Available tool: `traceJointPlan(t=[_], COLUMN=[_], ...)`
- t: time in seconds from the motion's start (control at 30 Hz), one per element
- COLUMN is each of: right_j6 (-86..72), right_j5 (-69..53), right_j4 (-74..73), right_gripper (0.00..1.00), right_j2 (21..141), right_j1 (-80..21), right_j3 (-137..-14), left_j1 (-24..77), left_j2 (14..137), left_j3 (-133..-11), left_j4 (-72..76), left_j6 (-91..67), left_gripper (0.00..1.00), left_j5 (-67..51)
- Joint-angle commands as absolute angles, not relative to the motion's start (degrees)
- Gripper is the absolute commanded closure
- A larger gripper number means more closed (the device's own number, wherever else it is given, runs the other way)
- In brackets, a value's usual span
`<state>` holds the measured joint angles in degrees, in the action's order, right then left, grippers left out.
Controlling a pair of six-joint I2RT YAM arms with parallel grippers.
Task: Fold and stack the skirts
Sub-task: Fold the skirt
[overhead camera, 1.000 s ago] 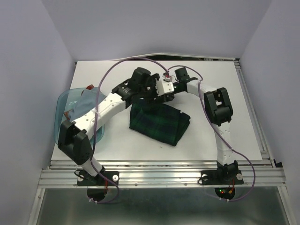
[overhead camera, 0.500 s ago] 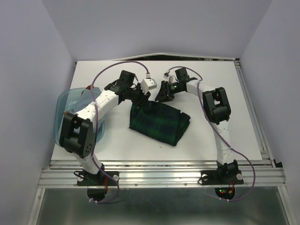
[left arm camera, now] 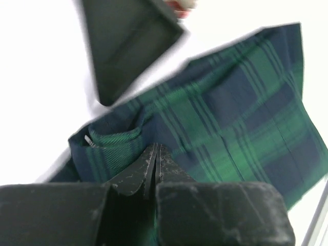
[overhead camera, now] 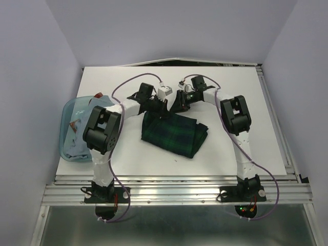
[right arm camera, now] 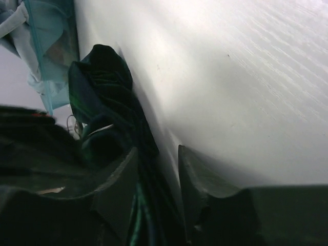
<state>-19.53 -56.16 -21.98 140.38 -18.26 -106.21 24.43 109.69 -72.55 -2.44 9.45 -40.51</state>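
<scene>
The dark green-and-navy tartan skirt (overhead camera: 174, 134) lies bunched in the middle of the table; it fills the left wrist view (left arm camera: 241, 113). My left gripper (overhead camera: 159, 106) is at its far edge, fingers pressed together on a fold of the cloth (left arm camera: 155, 147). My right gripper (overhead camera: 180, 105) is beside it at the same far edge. Its jaws stand apart with the skirt's dark edge (right arm camera: 110, 97) running between them (right arm camera: 157, 149). A pale grey-blue skirt (overhead camera: 77, 146) lies in the tub.
A translucent blue plastic tub (overhead camera: 69, 115) stands at the table's left edge; it also shows in the right wrist view (right arm camera: 51, 56). The left arm's elbow (overhead camera: 101, 130) rises beside it. White table (overhead camera: 246, 118) lies to the right of the skirt.
The left gripper has shut on the skirt's far edge and its arm has swung nearer the middle, uncovering the tub. The right gripper's jaws have narrowed a little.
</scene>
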Motion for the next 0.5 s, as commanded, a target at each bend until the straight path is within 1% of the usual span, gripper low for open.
traceJointPlan(t=[0.0, 0.03, 0.07, 0.1, 0.13, 0.2, 0.23, 0.3, 0.33, 0.4, 0.43, 0.47], right_j6=[-14.07, -12.32, -11.61, -10.99, -10.38, -8.62, -8.09, -7.73, -9.47, -10.80, -11.42, -12.47], right_j5=[-48.72, -46.95, -45.28, -42.48, -41.32, -39.04, -36.85, -35.51, -35.77, -35.42, -34.55, -34.02], right_j4=[-24.07, -26.61, -27.85, -28.73, -30.22, -31.46, -32.25, -32.96, -33.13, -32.61, -31.74, -31.12], right_gripper=[0.52, 0.44, 0.40, 0.39, 0.36, 0.35, 0.34, 0.34, 0.32, 0.32, 0.31, 0.31], right_j2=[136.85, 135.71, 134.92, 134.13, 133.16, 129.23, 127.55, 121.33, 119.29, 115.07, 110.96, 109.00], right_j1=[-16.96, -15.57, -15.03, -14.42, -13.89, -12.66, -12.66, -12.66, -12.66, -13.18, -14.40, -15.37], right_j3=[-110.91, -113.01, -113.90, -114.60, -115.04, -115.58, -115.23, -113.22, -112.07, -109.18, -105.24, -102.86], left_j1=[23.47, 23.38, 23.29, 23.12, 23.12, 23.12, 23.12, 23.12, 23.12, 23.12, 23.03, 23.03], left_j2=[113.99, 115.30, 116.01, 116.45, 116.98, 116.81, 116.20, 112.86, 109.81, 106.36, 103.22, 101.79], left_j3=[-77.43, -77.87, -78.48, -78.75, -78.84, -79.45, -79.80, -80.85, -81.56, -83.39, -84.19, -85.07], left_j4=[5.01, 5.44, 5.45, 5.45, 5.36, 4.75, 4.05, 2.03, 0.11, -2.63, -5.07, -6.58], left_j6=[0.36, -1.82, -2.45, -2.90, -3.07, -2.82, -2.29, -0.37, 0.95, 2.98, 4.03, 4.48], left_gripper=[0.89, 0.87, 0.86, 0.84, 0.75, 0.64, 0.54, 0.48, 0.43, 0.38, 0.34, 0.31], left_j5=[-41.04, -41.04, -41.04, -41.13, -40.96, -40.96, -40.17, -38.94, -36.85, -34.20, -30.97, -29.63])
